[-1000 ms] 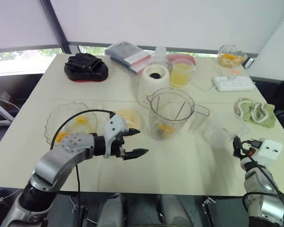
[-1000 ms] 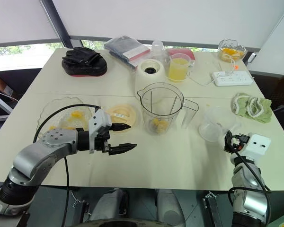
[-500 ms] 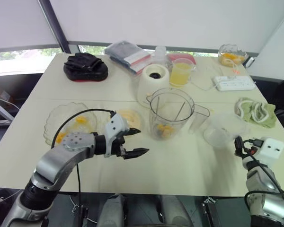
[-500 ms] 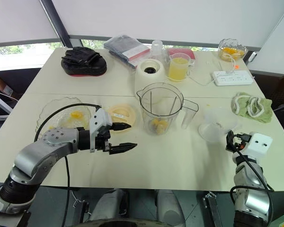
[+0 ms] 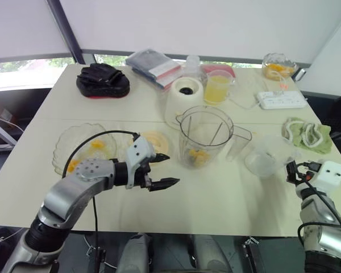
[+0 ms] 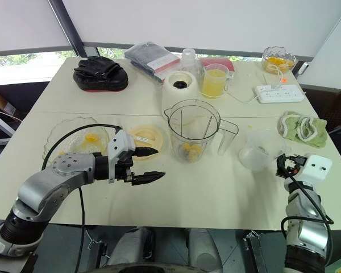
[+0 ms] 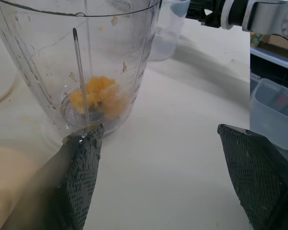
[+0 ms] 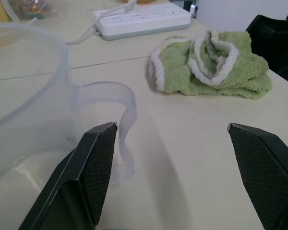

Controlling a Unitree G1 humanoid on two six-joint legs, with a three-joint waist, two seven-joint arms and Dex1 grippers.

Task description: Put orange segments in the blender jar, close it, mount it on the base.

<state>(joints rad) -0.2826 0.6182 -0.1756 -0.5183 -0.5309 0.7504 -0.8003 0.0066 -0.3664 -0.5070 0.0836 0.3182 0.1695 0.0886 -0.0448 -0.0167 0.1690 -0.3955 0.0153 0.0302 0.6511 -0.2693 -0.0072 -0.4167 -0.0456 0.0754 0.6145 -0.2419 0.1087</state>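
The clear blender jar (image 5: 205, 136) stands mid-table with a few orange segments (image 7: 98, 96) at its bottom and no lid on. Its round yellow lid (image 5: 154, 142) lies flat just left of it. The cream blender base (image 5: 185, 99) stands behind the jar. A glass plate (image 5: 74, 142) at the left holds more orange segments (image 5: 95, 145). My left gripper (image 5: 162, 170) is open and empty, low over the table between the plate and the jar. My right gripper (image 6: 283, 166) is open and empty at the right edge, beside a clear measuring cup (image 5: 265, 159).
A glass of orange juice (image 5: 217, 88), a power strip (image 5: 281, 100) and a bowl of orange pieces (image 5: 277, 67) stand at the back right. A green cloth (image 5: 307, 134) lies at the right. A black padded item (image 5: 102, 79) and packets (image 5: 154, 66) sit at the back left.
My right gripper has drifted a little to the right and farther away, staying beside the measuring cup. The left gripper has hardly moved.
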